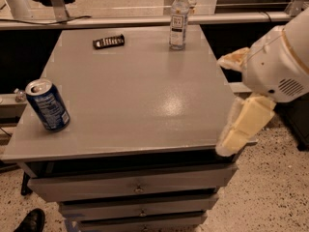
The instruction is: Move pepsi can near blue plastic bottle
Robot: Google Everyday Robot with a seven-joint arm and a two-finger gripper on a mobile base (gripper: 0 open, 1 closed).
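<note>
The pepsi can (47,105) is dark blue with a silver top and stands upright at the table's near left edge. The blue plastic bottle (178,18) is clear with a white cap and a white label, and stands upright at the far edge, right of centre. My gripper (223,105) is at the table's right edge, near the front corner. Its two pale yellow fingers (244,124) are spread apart and hold nothing. It is far from both the can and the bottle.
A flat dark object (108,41) lies at the far side of the grey table (140,91), left of the bottle. Drawers (135,185) sit under the tabletop. A rail (120,21) runs behind the table. A black shoe (30,221) shows at bottom left.
</note>
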